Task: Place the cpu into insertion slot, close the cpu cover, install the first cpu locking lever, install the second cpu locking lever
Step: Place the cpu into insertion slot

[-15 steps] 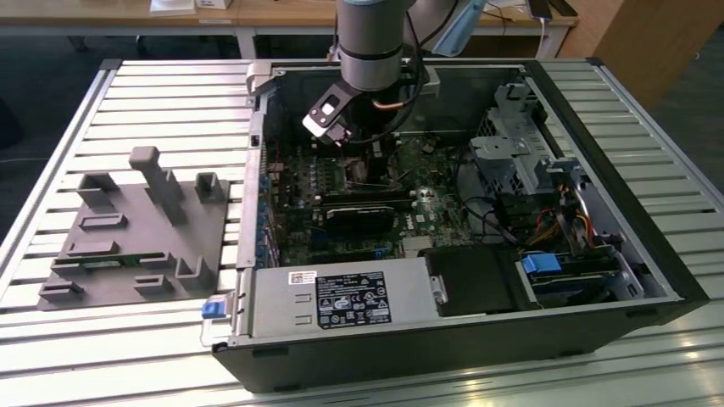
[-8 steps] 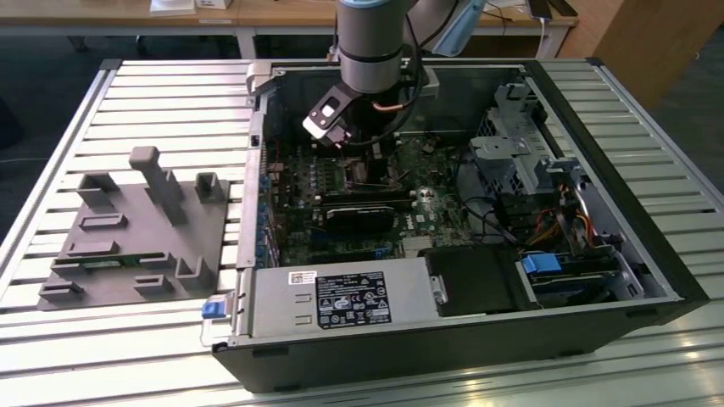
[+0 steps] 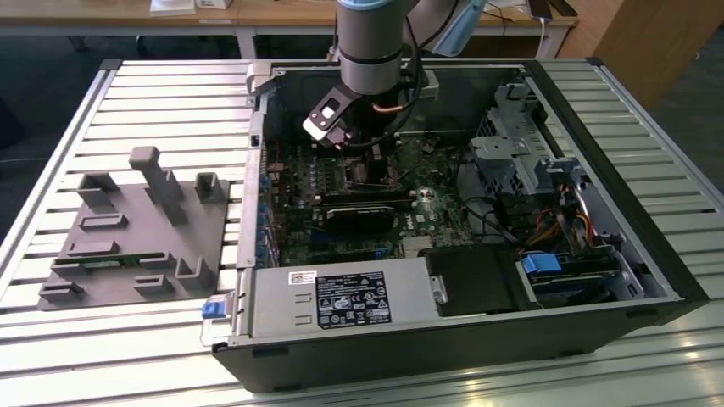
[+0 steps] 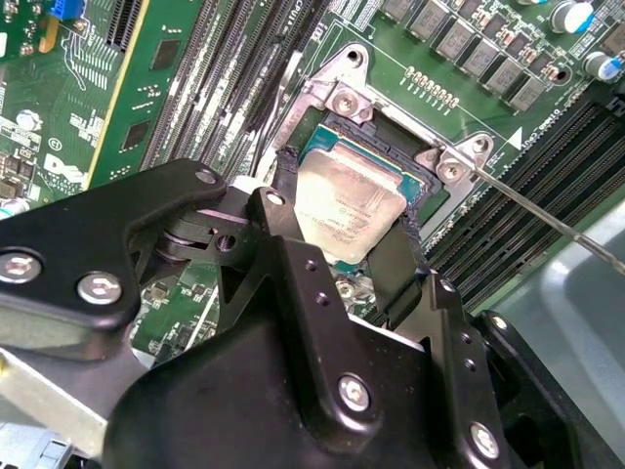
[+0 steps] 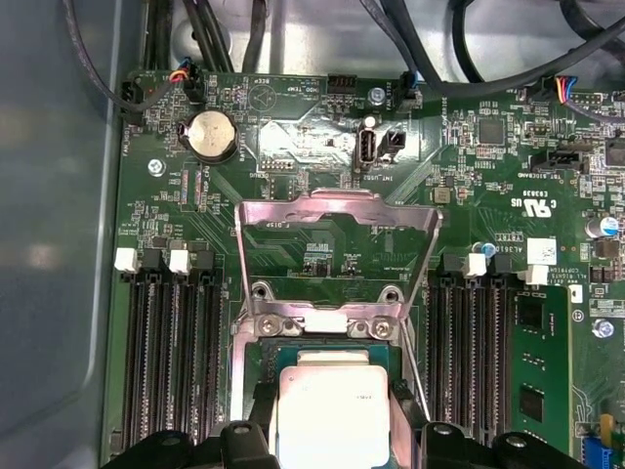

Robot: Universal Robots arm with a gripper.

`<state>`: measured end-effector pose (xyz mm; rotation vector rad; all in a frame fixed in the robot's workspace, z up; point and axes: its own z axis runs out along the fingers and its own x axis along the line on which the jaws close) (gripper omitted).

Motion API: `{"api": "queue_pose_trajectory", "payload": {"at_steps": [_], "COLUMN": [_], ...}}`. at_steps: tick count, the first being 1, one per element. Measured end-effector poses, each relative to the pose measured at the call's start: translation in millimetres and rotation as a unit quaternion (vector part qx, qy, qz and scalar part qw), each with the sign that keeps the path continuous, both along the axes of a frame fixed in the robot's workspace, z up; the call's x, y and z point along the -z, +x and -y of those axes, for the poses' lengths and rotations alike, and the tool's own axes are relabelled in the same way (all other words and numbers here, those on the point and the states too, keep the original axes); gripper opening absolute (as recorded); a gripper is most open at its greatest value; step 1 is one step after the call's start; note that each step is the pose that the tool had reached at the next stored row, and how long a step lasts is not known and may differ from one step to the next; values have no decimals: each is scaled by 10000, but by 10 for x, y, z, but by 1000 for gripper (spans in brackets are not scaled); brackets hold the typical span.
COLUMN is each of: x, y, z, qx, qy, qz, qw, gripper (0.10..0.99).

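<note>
The cpu (image 4: pixel 347 207) is a silver-topped square chip, and it sits between my two black fingers (image 4: pixel 285 191). My gripper (image 4: pixel 344 227) is shut on its opposite edges. The chip lies level over the insertion slot (image 4: pixel 337 98), within its silvery rim; I cannot tell whether it is fully seated. In the first wrist view the cpu (image 5: pixel 332 410) is at the slot (image 5: pixel 246 342), and the cpu cover (image 5: pixel 337 207) stands swung up on its hinge, open. A thin locking lever (image 4: pixel 547 220) sticks out beside the slot, unlatched. My arm (image 3: pixel 370 51) reaches down into the computer case.
Memory slots (image 5: pixel 171 362) flank the socket on both sides. A power supply box (image 3: pixel 328 301) fills the case's near corner and a drive cage (image 3: pixel 520 144) stands on the exterior view's right. A grey fixture plate (image 3: pixel 136 229) lies on the slatted table outside the case.
</note>
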<state>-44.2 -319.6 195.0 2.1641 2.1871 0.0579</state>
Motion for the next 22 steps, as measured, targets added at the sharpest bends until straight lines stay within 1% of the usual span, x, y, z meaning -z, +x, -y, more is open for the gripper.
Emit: {"api": "queue_pose_trajectory", "payload": {"at_steps": [7, 8, 12, 17, 22], "x": [5, 5, 7, 7, 12], "y": [0, 0, 0, 0, 0], "z": [0, 0, -8, -42, -46], "qx": [0, 0, 1, 0, 16], "qy": [1, 1, 2, 1, 4], "qz": [1, 1, 1, 1, 1], "qw": [10000, 10000, 10000, 10000, 10000], "gripper": [549, 612, 612, 612, 612]}}
